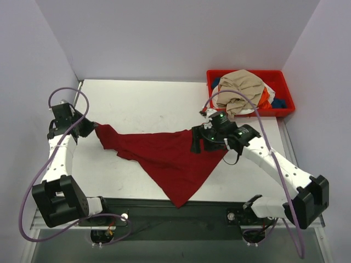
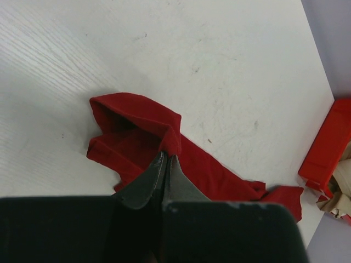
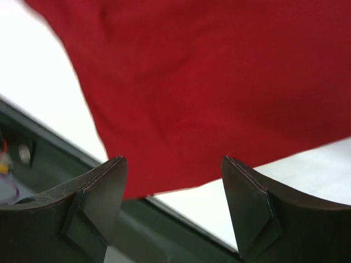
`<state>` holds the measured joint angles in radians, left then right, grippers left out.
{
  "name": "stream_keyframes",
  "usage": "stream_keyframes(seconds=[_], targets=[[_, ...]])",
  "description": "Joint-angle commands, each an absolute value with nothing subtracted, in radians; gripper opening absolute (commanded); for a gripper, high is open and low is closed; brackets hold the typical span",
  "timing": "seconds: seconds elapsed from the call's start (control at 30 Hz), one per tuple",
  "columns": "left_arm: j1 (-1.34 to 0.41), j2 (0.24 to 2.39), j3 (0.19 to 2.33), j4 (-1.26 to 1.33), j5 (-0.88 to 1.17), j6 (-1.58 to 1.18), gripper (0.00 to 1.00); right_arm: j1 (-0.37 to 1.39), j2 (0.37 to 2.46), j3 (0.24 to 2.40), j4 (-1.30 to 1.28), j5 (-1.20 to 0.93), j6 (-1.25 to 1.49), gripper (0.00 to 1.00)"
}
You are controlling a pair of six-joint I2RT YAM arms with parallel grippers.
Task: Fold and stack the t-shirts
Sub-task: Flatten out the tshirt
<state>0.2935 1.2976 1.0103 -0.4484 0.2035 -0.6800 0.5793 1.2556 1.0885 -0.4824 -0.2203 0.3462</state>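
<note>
The dark red t-shirt [image 1: 167, 156] lies stretched across the middle of the table in a rough triangle, its lowest point hanging over the front edge. My left gripper [image 1: 90, 127] is shut on the shirt's left corner; the left wrist view shows its jaws [image 2: 167, 159] pinching a bunched fold of red cloth [image 2: 134, 134]. My right gripper [image 1: 198, 141] is open over the shirt's right part. In the right wrist view its fingers [image 3: 104, 181] stand wide apart with the red cloth [image 3: 208, 82] beyond them. Other shirts, tan [image 1: 238, 87], orange and blue, sit heaped in the bin.
A red plastic bin [image 1: 285, 93] stands at the back right of the white table [image 1: 148, 104]; its corner also shows in the left wrist view [image 2: 326, 148]. The table's dark front rail [image 3: 164, 224] runs just below the shirt's hanging tip. Grey walls close in at the back, left and right.
</note>
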Motion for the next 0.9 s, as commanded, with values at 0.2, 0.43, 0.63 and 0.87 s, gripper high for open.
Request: stream_keyframes(seconds=[0.2,0.43,0.63,0.87], targets=[[0.29,1.367,1.034,-0.463,0.253,-0.595,0.0,0.68,1.454,0.954,-0.371,-0.308,0.445,0.69],[0.29,1.356,0.983,-0.422,0.267,-0.615,0.0,0.677,1.641,0.972,-0.339,-0.268,0.423,0.69],[0.287,1.312,0.931,-0.405,0.25,-0.621,0.0,0.66,1.787,1.069,-0.36,-0.195,0.396,0.69],[0.279,1.253,0.855,-0.385,0.242,-0.65,0.0,0.565,1.991,1.377,-0.475,-0.095,0.357,0.68]])
